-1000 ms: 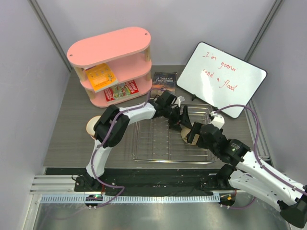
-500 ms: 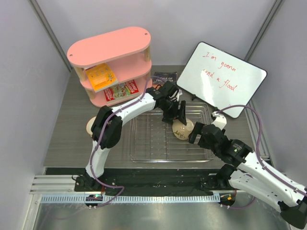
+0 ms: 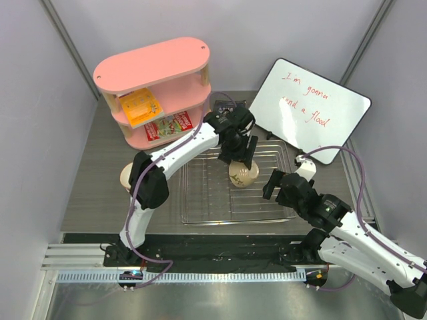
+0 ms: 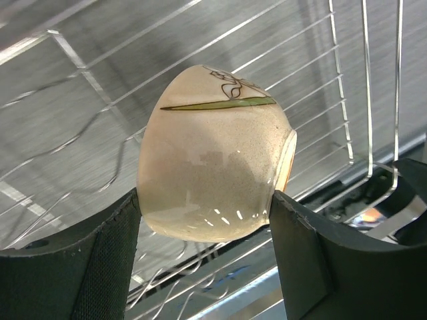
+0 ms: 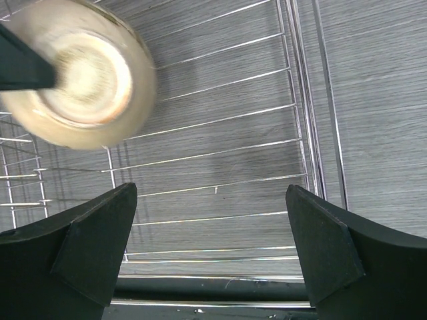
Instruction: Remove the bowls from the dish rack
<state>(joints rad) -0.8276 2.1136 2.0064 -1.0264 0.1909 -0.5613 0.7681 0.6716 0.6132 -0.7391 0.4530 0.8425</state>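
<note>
Wire bars, thin and silver, formed the low dish rack [image 3: 233, 222] on the grey wood-grain tabletop [image 3: 93, 200]. Over it the left gripper [image 4: 205, 233] clamped a glossy speckled beige bowl [image 4: 213, 167], tipped on its side, a green stripe across it. The right gripper [image 5: 210, 200] hung spread and empty above the rack's right end. Another pale bowl [image 3: 125, 177] sat on the tabletop left of the rack.

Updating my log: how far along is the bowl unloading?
Done: at least one bowl sits on the table left of the dish rack. In hand: the left gripper holds the beige bowl above the rack. Left: setting it down; no other bowl shows in the rack.
</note>
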